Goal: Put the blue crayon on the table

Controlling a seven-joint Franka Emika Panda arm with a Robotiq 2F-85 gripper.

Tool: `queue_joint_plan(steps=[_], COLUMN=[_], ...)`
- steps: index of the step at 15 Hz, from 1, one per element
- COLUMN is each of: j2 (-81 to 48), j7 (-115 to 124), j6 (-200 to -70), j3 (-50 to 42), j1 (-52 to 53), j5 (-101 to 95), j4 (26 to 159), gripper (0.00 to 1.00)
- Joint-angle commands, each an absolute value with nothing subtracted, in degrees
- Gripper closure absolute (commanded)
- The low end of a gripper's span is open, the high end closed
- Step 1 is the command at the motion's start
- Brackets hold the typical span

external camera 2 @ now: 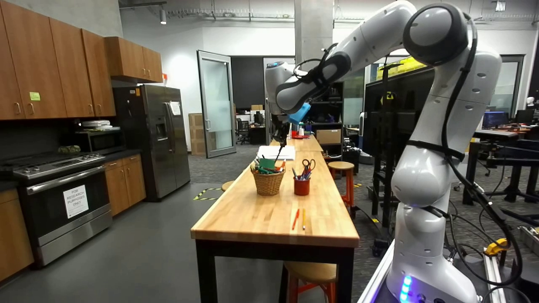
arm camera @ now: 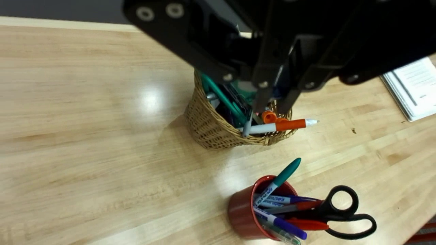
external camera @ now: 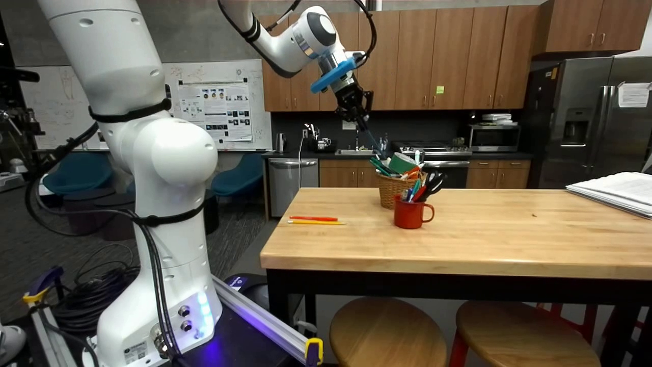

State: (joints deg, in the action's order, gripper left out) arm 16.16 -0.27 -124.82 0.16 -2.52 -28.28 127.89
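In the wrist view the desk (arm camera: pixel 85 163) is smooth, shiny wood, the central basket (arm camera: pixel 211 124) rough wicker, the lower-right mug (arm camera: pixel 242 212) glossy.

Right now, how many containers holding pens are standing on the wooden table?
2: a wicker basket on the stove side of the table, and a red mug beside it. A small one could be hidden behind them.

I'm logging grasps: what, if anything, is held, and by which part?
Apparently the blue crayon, in the tool with its lower length projecting; the exact part gripped cannot be told.
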Motion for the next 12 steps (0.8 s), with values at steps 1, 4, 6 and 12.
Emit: queue_joint_plan(steps=[1, 4, 6, 12], j2=[25.02, 30.41, 33.31, 35.64], j7=[3.88, 2.88, 1.10, -4.38], j6=[-121.24, -121.54, -123.46, -135.50], j3=[3.25, 4.70, 4.98, 4.22], j1=[-1.62, 0.75, 3.00, 7.12], j5=[-27.95, -24.96, -22.12, -17.52], j4=[133.81, 137.96, 141.12, 150.53], gripper=[0.97, 0.97, 0.97, 0.97])
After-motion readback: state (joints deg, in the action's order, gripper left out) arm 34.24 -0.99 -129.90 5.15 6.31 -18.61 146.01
